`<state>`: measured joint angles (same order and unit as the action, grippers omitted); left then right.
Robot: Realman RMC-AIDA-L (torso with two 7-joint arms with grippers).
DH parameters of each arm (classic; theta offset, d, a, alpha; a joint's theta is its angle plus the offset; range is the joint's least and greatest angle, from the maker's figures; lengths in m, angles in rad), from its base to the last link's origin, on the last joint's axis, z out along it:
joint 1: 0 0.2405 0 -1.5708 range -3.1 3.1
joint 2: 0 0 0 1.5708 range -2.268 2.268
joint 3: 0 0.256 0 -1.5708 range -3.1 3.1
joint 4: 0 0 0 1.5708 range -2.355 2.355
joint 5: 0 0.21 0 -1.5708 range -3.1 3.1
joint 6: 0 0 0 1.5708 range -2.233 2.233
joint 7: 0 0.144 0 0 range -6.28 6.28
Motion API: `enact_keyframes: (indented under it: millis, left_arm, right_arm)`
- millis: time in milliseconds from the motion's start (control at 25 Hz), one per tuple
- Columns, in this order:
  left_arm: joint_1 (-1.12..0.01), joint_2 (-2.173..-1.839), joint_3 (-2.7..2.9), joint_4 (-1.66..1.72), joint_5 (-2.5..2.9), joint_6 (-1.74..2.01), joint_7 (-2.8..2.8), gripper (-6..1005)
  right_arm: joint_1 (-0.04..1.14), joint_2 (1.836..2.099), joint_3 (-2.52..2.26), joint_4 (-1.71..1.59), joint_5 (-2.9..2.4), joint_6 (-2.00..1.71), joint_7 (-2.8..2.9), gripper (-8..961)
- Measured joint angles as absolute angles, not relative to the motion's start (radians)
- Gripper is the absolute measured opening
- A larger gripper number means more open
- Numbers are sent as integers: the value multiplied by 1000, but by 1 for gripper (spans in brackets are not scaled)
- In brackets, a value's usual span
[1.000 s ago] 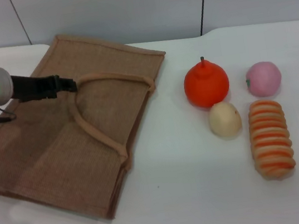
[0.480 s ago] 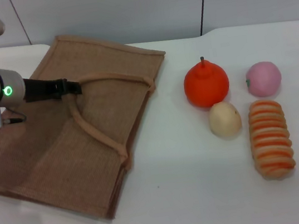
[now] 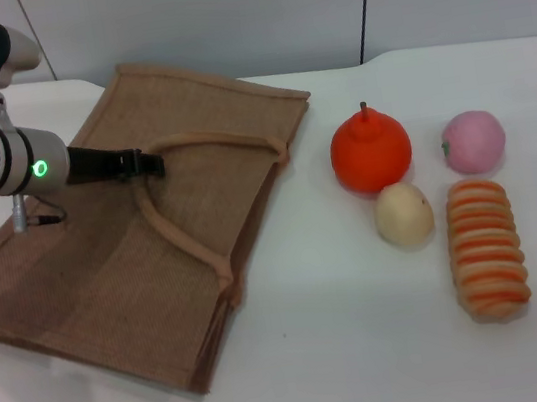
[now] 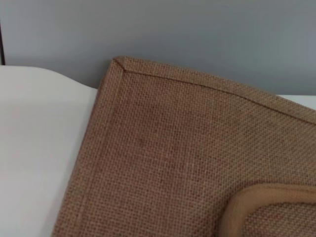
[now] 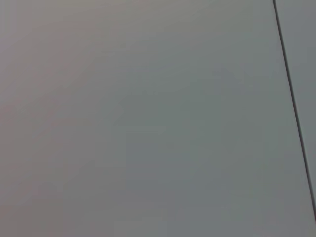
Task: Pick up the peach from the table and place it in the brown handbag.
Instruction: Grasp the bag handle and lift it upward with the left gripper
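On the flat white table, a ribbed orange-striped bread roll lies nearest, at four o'clock; a cream egg-shaped fruit sits beside it; the small pale-pink peach rests untouched at two o'clock, by a bright orange stemmed fruit; at nine o'clock the tan woven jute handbag lies flat, the left gripper part open at its rope handle, seemingly to open its mouth; the right gripper is unseen.

The large tan-brown woven jute handbag is cut off by the left wrist view's edges, only a corner and a bit of rope-like handle being shown. In the head view, the black left gripper's finger state cannot be told.
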<state>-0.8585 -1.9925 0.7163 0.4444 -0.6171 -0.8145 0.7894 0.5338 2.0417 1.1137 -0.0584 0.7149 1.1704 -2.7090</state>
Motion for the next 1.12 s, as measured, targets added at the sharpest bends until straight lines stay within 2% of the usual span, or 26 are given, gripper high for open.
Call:
enact_keyframes:
  millis: [280, 480, 840, 1120]
  left_arm:
    - [-859, -1993, 716, 443, -617, -818, 793, 601]
    - [-859, -1993, 716, 441, -617, -827, 787, 414]
    - [-850, -1995, 712, 442, -626, -827, 789, 304]
    - [-819, -2024, 708, 508, -721, -859, 850, 238]
  right_arm:
    - [534, 2043, 1114, -58, 715, 1170, -2709, 880]
    - [534, 2043, 1114, -58, 715, 1170, -2709, 879]
    - [531, 2043, 1114, -58, 715, 1170, -2709, 879]
    - [527, 2043, 1114, -60, 715, 1170, -2709, 879]
